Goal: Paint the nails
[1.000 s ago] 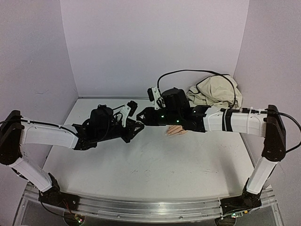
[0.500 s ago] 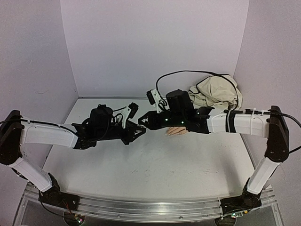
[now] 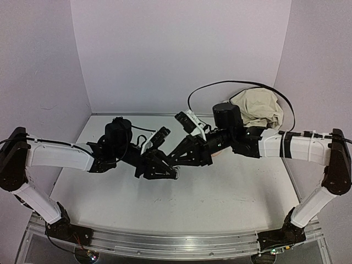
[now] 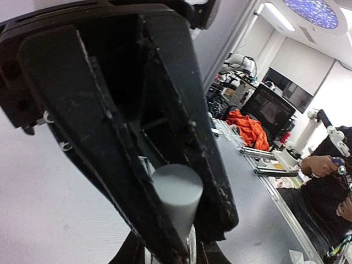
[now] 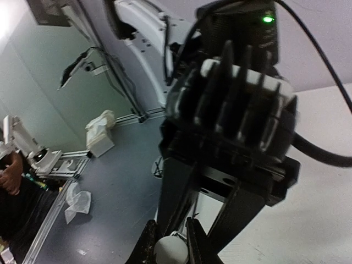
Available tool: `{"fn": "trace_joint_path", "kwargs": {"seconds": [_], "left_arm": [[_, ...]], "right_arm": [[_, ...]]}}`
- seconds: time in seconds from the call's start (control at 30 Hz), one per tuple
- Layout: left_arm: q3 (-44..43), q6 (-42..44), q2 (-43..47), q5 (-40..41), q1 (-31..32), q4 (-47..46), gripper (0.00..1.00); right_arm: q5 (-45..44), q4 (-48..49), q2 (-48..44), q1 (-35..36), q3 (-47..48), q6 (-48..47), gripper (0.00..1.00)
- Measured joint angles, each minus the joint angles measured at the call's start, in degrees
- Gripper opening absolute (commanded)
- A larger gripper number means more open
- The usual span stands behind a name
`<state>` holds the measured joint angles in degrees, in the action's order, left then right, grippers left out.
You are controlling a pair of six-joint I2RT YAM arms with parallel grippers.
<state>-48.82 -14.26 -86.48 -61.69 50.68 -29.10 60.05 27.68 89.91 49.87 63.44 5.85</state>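
At the middle of the overhead view the two arms meet tip to tip just above the white desk [image 3: 181, 206]. The left pincer [image 3: 165, 174] comes in from the left of the frame and the right pincer [image 3: 178, 161] from the right, so the two are touching or very nearly so.

In the left wrist view the left pincer is closed narrow on a small bottle [image 4: 176, 192]. It is a grey cylinder clamped between the two black fingers [image 4: 118, 165], with its flat end turned toward the camera.

In the right wrist view, at the bottom centre of the frame, the right pincer's fingers [image 5: 193, 242] are pressed close on a whitish rounded end. This looks to be the other end of the same bottle. The left arm's ribbed black wrist fills the frame above it.

The nails show in no view, and whether they lie hidden beneath the right arm cannot be told.

A crumpled beige cloth [image 3: 258, 107] lies at the upper right of the overhead frame, against the back wall. A black cable [image 3: 236, 83] arches over it from the right arm
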Motion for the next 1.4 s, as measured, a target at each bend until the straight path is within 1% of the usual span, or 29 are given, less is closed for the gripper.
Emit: {"fn": "trace_joint_path", "kwargs": {"seconds": [0.07, 0.13, 0.17, 0.23, 0.27, 0.3, 0.33, 0.4, 0.5, 0.53, 0.63, 0.73, 0.8, 0.9, 0.97, 1.07, 1.13, 1.33, 1.37, 1.4], "left_arm": [[-0.35, -0.72, -0.13, -1.66, 0.74, -1.27, 0.00], [-0.35, -0.74, -0.13, -1.60, 1.05, -1.97, 0.00], [-0.35, -0.57, -0.13, -1.16, 1.05, -1.97, 0.00], [-0.15, 0.37, -0.13, 0.74, 1.07, -1.97, 0.00], [0.00, 1.01, -0.04, 2.14, 1.07, -1.97, 0.00], [0.39, 1.95, 0.22, 4.33, 1.03, -1.92, 0.00], [0.90, 2.86, 0.63, 7.21, 0.98, -1.77, 0.00], [1.49, 4.68, 1.73, 15.10, 0.98, -0.72, 0.00], [2.29, 7.56, 3.50, 26.25, 1.09, 2.36, 0.00], [2.45, 8.61, 4.17, 29.88, 1.18, 3.65, 0.00], [2.47, 11.61, 5.79, 40.11, 1.42, 6.47, 0.00], [2.56, 14.08, 6.56, 48.83, 1.11, 7.76, 0.00], [2.56, 15.47, 6.60, 54.23, 0.87, 8.68, 0.00], [2.60, 16.15, 6.58, 58.10, 0.74, 9.62, 0.00], [2.78, 16.46, 6.56, 60.59, 0.74, 9.88, 0.00], [2.84, 17.16, 6.47, 62.95, 0.74, 10.14, 0.00], [3.06, 17.33, 6.47, 64.17, 0.74, 10.08, 0.00], [4.42, 17.35, 6.47, 66.25, 0.74, 10.23, 0.00], [4.50, 17.35, 6.47, 66.31, 0.74, 10.23, 0.00], [4.59, 17.35, 6.47, 66.36, 0.74, 10.23, 0.00]], "right_arm": [[3.85, 1.36, -0.02, 0.04, -0.15, -1.27, 0.00], [4.72, 2.32, -0.13, 0.04, -0.50, -1.97, 0.00], [4.31, 2.60, -0.31, 0.02, -0.79, -2.10, 0.02], [2.10, 2.86, -1.16, -0.04, -1.62, -2.08, 0.13], [-0.04, 2.80, -1.84, -0.09, -2.16, -1.97, 0.20], [-2.75, 2.60, -2.54, -0.11, -2.64, -1.75, 0.24], [-5.90, 2.27, -3.13, -0.11, -2.99, -1.62, 0.26], [-12.44, 2.21, -3.39, 0.15, -3.08, -1.22, 0.38], [-20.26, 1.46, -3.37, 0.59, -3.04, -0.20, 0.48], [-22.21, 1.29, -3.34, 0.70, -2.95, 0.35, 0.51], [-27.17, 0.07, -2.82, 0.81, -1.81, 2.73, 0.64], [-32.48, -0.98, -1.57, 1.27, 0.13, 6.34, 0.68], [-36.28, -1.53, -0.55, 1.46, 1.51, 9.25, 0.68], [-41.68, -2.38, 1.07, 1.73, 3.26, 13.77, 0.62], [-45.16, -2.47, 2.56, 1.99, 4.22, 16.87, 0.60], [-49.11, -2.95, 4.74, 2.27, 5.35, 20.50, 0.60], [-51.23, -3.67, 6.47, 2.71, 6.67, 22.32, 0.57], [-54.77, -5.16, 11.04, 5.01, 11.93, 24.74, 0.56], [-55.34, -5.40, 11.45, 5.42, 12.66, 25.09, 0.54], [-55.74, -5.46, 11.69, 5.64, 13.05, 25.27, 0.50]]}}
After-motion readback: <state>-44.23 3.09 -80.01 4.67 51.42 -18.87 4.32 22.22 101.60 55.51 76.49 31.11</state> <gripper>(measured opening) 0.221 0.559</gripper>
